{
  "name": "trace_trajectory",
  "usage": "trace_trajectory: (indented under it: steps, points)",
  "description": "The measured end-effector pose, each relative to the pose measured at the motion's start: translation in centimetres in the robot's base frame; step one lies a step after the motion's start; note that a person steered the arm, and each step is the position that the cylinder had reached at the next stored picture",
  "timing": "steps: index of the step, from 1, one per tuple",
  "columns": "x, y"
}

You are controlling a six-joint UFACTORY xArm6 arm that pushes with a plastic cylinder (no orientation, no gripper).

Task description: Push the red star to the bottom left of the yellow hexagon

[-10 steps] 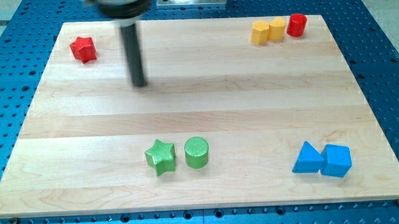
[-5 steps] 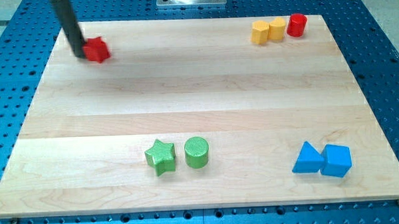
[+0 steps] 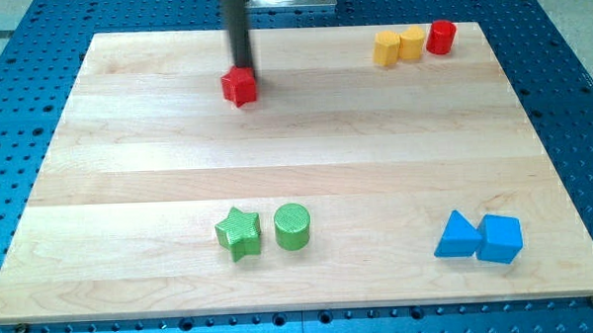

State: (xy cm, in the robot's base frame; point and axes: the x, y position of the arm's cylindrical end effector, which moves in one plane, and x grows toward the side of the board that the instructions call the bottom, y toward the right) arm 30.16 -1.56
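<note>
Camera view: a pale wooden tabletop (image 3: 306,156) on a blue perforated base (image 3: 571,98), seen from above and in front.
Rod: dark and upright, coming down from the view's top edge, left of centre.
My tip (image 3: 242,71): touching the red star on its far side, or a hair off it; I cannot tell which.
Fingers: the arm has none, only the bare rod, which holds nothing.
Red star (image 3: 239,86): in the upper part of the tabletop, left of centre, well apart from the yellow blocks.
Yellow hexagon (image 3: 410,43): near the top right corner, touching a second yellow block (image 3: 386,49) on its right; that one's shape I cannot make out.
Red cylinder (image 3: 441,37): just right of the second yellow block.
Green star (image 3: 240,234): low on the tabletop, left of centre.
Green cylinder (image 3: 292,226): just right of the green star.
Blue triangle (image 3: 457,236): bottom right, against a blue cube (image 3: 501,238) on its right.
</note>
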Motion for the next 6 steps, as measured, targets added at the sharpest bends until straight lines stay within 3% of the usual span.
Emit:
trace_trajectory:
  steps: [2,3,5,6]
  points:
    - [-1.5,-8.5]
    - [3.5,-6.9]
    - [6.4,9.8]
    - [6.3,2.6]
